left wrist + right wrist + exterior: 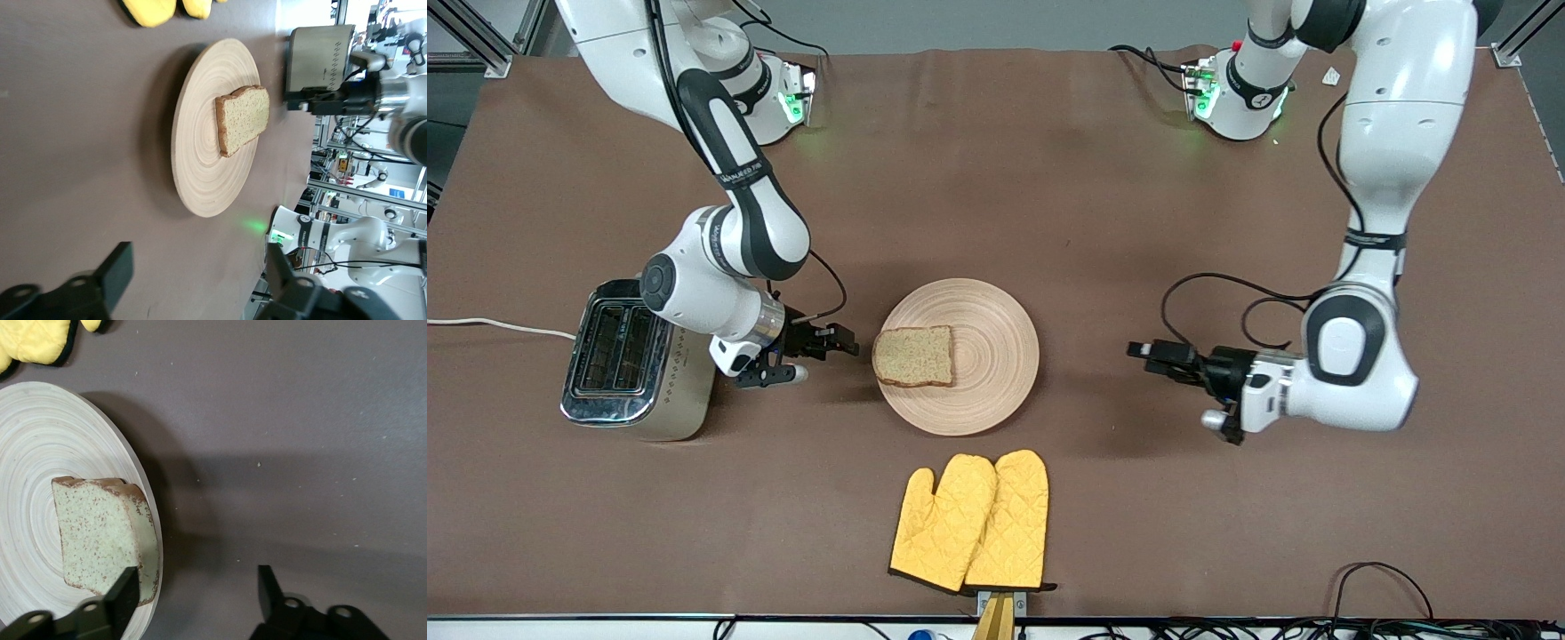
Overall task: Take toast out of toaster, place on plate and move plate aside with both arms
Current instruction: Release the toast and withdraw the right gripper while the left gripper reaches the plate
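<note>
The toast (913, 356) lies flat on the plate (996, 356), on the part toward the right arm's end of the table. My right gripper (845, 342) hovers low just off the plate's rim, between toaster and plate, open and holding nothing. In the right wrist view the toast (100, 533) and plate (27, 440) sit by one finger of the right gripper (198, 580). My left gripper (1138, 349) is over bare table toward the left arm's end, pointing at the plate, open and apart from it. The left wrist view shows the left gripper (199, 257), plate (200, 147) and toast (243, 119).
A silver toaster (627, 360) stands toward the right arm's end, just past the right gripper. Two yellow oven mitts (974, 520) lie nearer the front camera than the plate. The toaster's white cord (489, 324) runs off the table edge. Brown cloth covers the table.
</note>
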`<move>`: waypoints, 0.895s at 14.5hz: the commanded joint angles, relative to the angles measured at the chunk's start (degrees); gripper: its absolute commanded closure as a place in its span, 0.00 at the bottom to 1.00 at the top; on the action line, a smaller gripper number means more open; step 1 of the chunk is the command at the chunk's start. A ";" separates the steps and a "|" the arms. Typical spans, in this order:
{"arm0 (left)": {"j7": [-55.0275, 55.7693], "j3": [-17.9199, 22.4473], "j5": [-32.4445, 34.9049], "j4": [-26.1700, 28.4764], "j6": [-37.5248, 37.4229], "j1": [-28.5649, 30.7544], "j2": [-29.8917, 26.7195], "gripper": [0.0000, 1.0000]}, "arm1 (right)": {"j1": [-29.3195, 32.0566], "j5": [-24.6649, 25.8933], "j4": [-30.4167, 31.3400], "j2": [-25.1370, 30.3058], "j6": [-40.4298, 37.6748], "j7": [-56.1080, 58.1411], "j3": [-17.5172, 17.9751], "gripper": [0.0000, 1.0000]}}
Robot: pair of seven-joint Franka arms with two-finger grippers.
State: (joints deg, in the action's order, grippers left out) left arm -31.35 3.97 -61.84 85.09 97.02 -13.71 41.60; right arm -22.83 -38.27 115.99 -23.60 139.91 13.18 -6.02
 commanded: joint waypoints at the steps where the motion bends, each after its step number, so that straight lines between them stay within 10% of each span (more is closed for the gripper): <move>1: -0.55 -2.46 -1.01 0.95 5.09 -1.93 0.93 0.21 | 1.04 3.36 1.08 3.38 -0.96 0.27 -0.74 0.00; 5: -5.64 -7.65 -1.09 1.30 14.75 -1.94 3.92 0.42 | 1.04 17.41 -2.15 9.26 -11.89 -0.17 -8.28 0.00; 8: -6.61 -10.20 -2.49 1.74 19.95 -2.29 5.77 0.44 | 1.04 22.26 -14.00 10.06 -33.85 -0.09 -15.75 0.00; 13: -10.84 -10.82 -8.38 2.01 21.97 -3.69 9.02 0.47 | 1.04 33.14 -19.30 16.28 -42.96 0.09 -20.08 0.00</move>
State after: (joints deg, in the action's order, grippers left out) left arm -40.85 -6.61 -67.37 86.49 117.11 -16.74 50.43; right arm -21.63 -10.18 96.89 -10.29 98.77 13.57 -26.24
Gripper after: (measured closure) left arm 0.463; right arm 0.000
